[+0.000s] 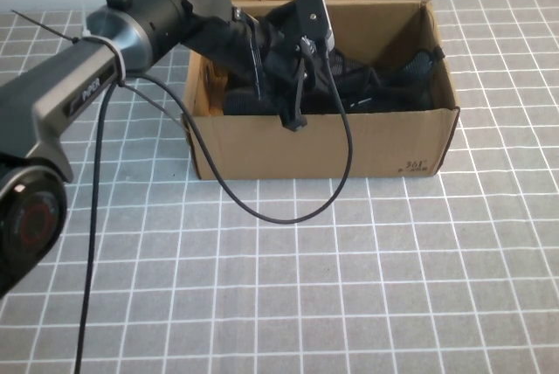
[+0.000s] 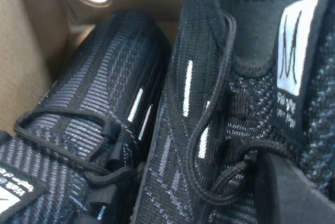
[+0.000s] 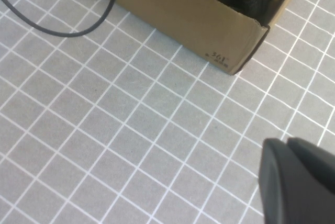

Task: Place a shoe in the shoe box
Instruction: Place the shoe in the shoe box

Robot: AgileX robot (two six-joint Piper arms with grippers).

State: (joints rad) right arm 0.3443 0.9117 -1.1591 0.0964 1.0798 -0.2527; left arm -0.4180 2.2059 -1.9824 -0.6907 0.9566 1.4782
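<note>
Reaching into the carton: the left arm stretches from the near left of the bench over the left end wall of the shoe box, its wrist camera raised above the opening
Left gripper: the left gripper is down inside the box among the dark footwear; its fingers are drawn nearly together, one dark tip lying against the laces in the left wrist view, and whether they pinch anything cannot be told
Shoe: the shoe, black knit with a white tongue label and short white side dashes, lies inside the box, pressed alongside a second sneaker of the same make
Box: brown corrugated card, flap lid standing open at the far side, small dark print near the front right corner; it sits toward the far edge of the grey, white-gridded bench
Cable: a black cable loops from the left arm down across the box front and onto the bench
Right gripper: the right gripper hangs above bare bench, off the printed corner of the box and well apart from it, fingers closed and holding nothing
</note>
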